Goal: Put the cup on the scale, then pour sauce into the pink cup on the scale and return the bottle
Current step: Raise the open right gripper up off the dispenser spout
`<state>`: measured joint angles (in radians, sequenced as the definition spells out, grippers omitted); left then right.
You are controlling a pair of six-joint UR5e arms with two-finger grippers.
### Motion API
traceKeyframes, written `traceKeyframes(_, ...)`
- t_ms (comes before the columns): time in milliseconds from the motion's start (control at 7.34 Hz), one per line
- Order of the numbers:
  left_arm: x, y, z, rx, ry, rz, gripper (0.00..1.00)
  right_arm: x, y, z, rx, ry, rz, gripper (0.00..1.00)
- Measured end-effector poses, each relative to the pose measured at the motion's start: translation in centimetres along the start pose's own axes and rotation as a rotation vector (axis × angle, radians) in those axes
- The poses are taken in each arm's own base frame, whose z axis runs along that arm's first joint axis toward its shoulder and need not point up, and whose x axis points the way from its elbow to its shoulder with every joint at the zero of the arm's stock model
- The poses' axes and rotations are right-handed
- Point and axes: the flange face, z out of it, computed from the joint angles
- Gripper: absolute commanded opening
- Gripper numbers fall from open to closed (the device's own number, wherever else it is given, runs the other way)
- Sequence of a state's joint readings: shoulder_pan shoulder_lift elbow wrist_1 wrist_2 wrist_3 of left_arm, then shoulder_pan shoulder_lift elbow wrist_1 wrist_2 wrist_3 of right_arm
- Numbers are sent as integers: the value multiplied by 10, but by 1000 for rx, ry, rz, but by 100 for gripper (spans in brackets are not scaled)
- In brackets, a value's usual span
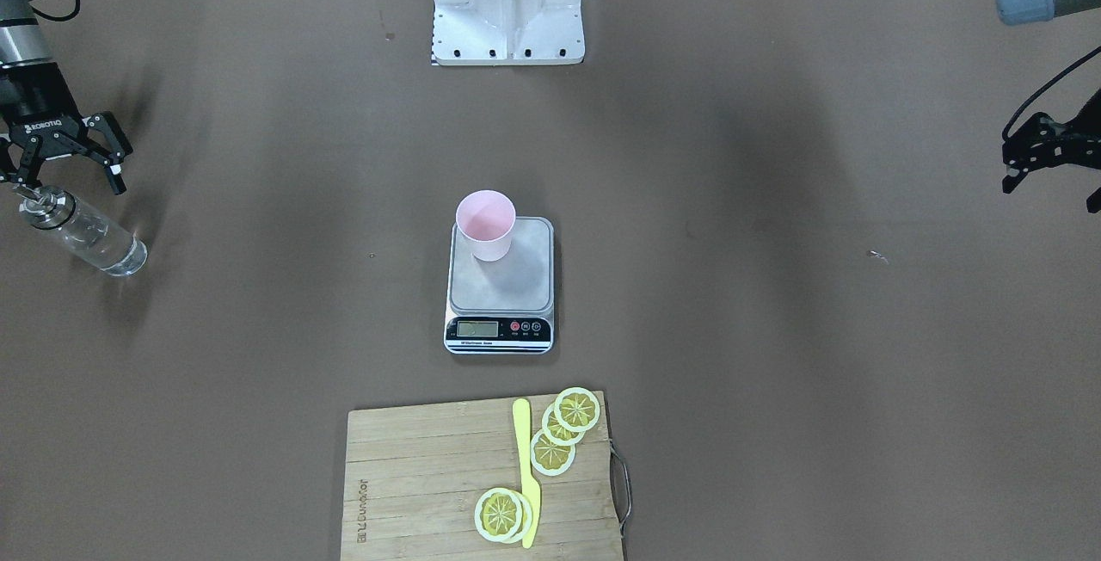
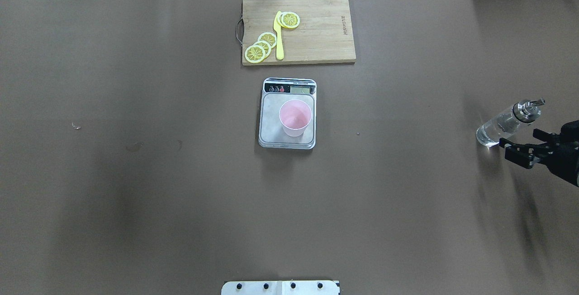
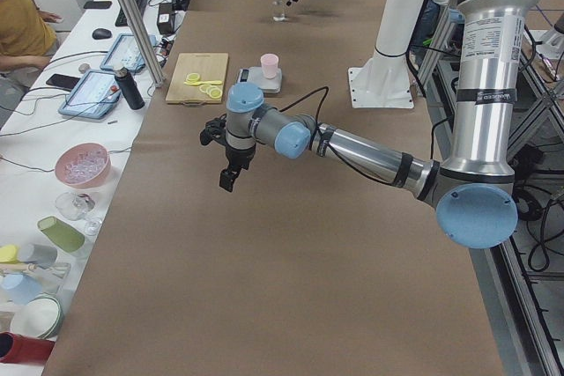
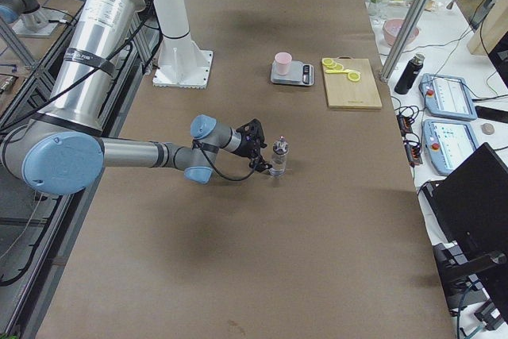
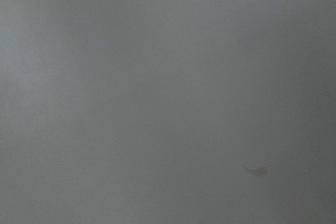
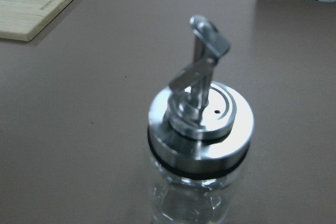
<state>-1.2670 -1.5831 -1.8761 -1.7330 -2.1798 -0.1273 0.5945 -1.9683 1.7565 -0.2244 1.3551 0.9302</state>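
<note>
The pale pink cup [image 1: 486, 225] [image 2: 295, 117] stands upright on the grey platform of the scale [image 1: 507, 294] [image 2: 271, 125] at the table's middle. The clear glass bottle [image 1: 86, 234] [image 2: 506, 123] with its silver pourer top [image 6: 199, 124] stands upright on the table far out on my right side. My right gripper [image 1: 64, 181] [image 2: 527, 145] is open and empty just behind the bottle's top, apart from it. My left gripper [image 1: 1051, 191] hangs open and empty above bare table on the far left side. The left wrist view shows only table.
A wooden cutting board [image 1: 413, 475] [image 2: 325, 37] with lemon slices and a yellow knife [image 1: 526, 475] lies beyond the scale. The robot's white base [image 1: 507, 2] is at the near edge. A side table with bowls and tablets [image 3: 88, 94] runs along the far side.
</note>
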Motion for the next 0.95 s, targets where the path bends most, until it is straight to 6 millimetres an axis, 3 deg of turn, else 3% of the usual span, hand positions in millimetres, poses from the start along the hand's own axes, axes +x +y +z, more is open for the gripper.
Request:
traceKeyframes(409, 0, 0, 0, -1, 1, 0, 97, 18, -11, -13, -58, -16, 31, 99)
traceKeyframes(954, -1, 0, -1, 0, -1, -1, 97, 7, -15, -18, -192, -58, 46, 99)
